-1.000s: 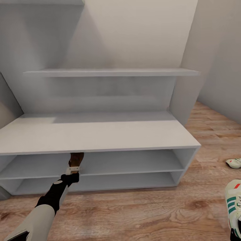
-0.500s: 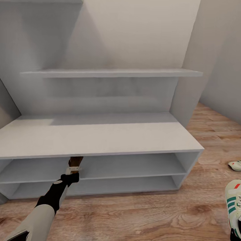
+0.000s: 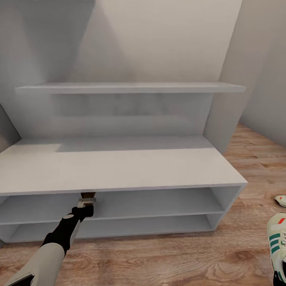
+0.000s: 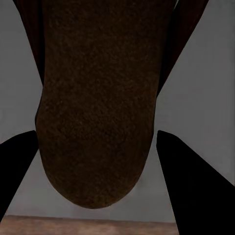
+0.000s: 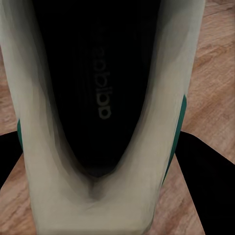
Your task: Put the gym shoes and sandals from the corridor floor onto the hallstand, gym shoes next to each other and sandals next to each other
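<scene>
Left arm [image 3: 47, 250]: pale grey forearm, black wrist, whitish gripper mount.

The robot's left arm stretches forward, its left gripper [image 3: 86, 201] reaching under the front edge of the hallstand's [image 3: 119, 171] top, fingers [image 4: 196, 181] closed either side of a brown sandal [image 4: 98, 98]. The right gripper [image 5: 103, 215], low by the robot's side, clasps a gym shoe [image 5: 98, 147] between its fingers [image 5: 210, 171].
</scene>
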Robot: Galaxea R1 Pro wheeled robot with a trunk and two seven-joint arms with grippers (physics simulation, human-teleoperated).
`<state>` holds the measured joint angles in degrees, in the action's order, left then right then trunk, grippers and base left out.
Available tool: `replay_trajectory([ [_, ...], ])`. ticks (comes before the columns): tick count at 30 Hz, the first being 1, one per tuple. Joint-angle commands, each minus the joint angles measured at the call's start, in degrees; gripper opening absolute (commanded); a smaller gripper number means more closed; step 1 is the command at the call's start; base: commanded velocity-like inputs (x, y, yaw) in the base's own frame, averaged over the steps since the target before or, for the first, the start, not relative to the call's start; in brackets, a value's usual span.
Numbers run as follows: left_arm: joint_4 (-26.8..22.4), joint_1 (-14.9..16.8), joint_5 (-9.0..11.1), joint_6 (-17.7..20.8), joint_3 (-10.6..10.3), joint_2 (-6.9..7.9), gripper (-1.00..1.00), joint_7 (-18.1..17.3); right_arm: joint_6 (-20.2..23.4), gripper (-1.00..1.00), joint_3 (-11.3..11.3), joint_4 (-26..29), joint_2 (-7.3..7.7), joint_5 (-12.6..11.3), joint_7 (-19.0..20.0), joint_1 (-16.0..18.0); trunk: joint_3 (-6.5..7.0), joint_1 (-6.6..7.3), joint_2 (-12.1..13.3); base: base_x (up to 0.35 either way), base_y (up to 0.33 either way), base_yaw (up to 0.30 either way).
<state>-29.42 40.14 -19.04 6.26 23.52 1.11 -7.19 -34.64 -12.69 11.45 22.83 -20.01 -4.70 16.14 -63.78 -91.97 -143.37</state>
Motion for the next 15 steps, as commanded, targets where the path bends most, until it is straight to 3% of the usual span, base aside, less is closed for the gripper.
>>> replay_trajectory([
  [1, -0.13, 0.03, -0.56, 0.24, 0.47, -0.06, -1.00, -0.54, -0.14, -1.00, 0.30, -0.02, 0.02, -0.29, -0.13, 0.03, -0.05, 0.01, -0.02, 0.006, 0.000, 0.000],
  [15, -0.15, -0.05, -0.56, 0.21, 0.47, -0.04, -1.00, -0.54, -0.16, -1.00, 0.30, -0.02, 0.02, -0.29, -0.13, 0.03, -0.05, 0.01, -0.02, 0.091, 0.000, 0.000],
])
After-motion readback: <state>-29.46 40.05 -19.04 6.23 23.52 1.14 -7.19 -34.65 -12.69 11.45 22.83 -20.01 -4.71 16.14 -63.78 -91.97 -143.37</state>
